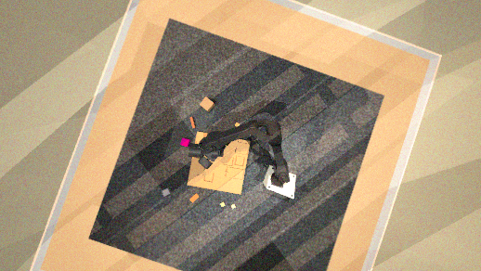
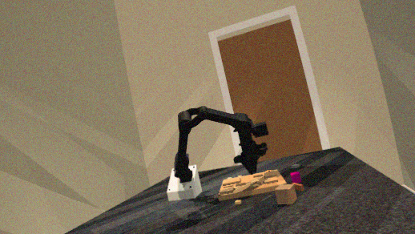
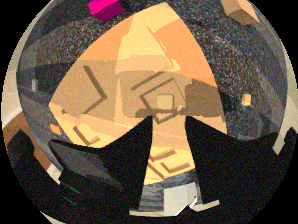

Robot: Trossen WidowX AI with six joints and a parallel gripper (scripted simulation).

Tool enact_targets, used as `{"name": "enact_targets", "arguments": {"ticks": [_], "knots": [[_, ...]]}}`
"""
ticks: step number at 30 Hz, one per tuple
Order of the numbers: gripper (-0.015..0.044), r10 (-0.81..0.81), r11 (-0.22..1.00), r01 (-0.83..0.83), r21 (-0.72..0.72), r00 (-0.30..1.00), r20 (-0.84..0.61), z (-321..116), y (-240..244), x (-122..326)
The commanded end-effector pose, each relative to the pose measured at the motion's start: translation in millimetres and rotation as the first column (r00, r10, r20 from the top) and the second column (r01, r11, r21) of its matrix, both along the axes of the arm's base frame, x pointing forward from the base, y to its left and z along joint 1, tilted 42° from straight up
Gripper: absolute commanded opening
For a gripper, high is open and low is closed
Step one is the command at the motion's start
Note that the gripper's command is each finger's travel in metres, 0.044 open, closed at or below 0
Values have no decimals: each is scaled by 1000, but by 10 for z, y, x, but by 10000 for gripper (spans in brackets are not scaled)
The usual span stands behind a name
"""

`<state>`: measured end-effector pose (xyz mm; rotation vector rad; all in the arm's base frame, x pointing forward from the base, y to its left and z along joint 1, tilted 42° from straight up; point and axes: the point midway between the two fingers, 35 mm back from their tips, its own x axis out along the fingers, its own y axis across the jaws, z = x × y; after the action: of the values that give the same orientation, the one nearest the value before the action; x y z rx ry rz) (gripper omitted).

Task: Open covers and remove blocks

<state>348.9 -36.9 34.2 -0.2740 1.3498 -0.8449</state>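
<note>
Tool (image 2: 253, 171) (image 3: 169, 120) partly open, nothing between fingers, above puzzle board (image 1: 214, 178) (image 2: 250, 185) (image 3: 145, 65). Pale block (image 3: 165, 102) ahead of my fingertips. Magenta block (image 1: 185, 142) (image 2: 296, 177) (image 3: 106, 9) on counter (image 1: 297, 223) (image 2: 152, 212) beside board.

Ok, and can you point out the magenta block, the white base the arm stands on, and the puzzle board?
Magenta block (image 1: 185, 142) (image 2: 296, 177) (image 3: 106, 10): top, exterior and wrist views, on its body.
White base (image 1: 288, 188) (image 2: 180, 195): top and exterior views, free surface.
Puzzle board (image 1: 232, 186) (image 2: 232, 195): top and exterior views, bare edge area.
</note>
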Motion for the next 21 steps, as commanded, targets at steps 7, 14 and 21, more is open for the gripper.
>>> {"name": "enact_targets", "arguments": {"ticks": [7, 14, 21], "knots": [[144, 4, 1000, -4, -1, 1000, -8, -180, -168, -19], [144, 4, 1000, -4, -1, 1000, -8, -182, -166, -17], [144, 4, 1000, -4, -1, 1000, -8, -182, -166, -17]]}}
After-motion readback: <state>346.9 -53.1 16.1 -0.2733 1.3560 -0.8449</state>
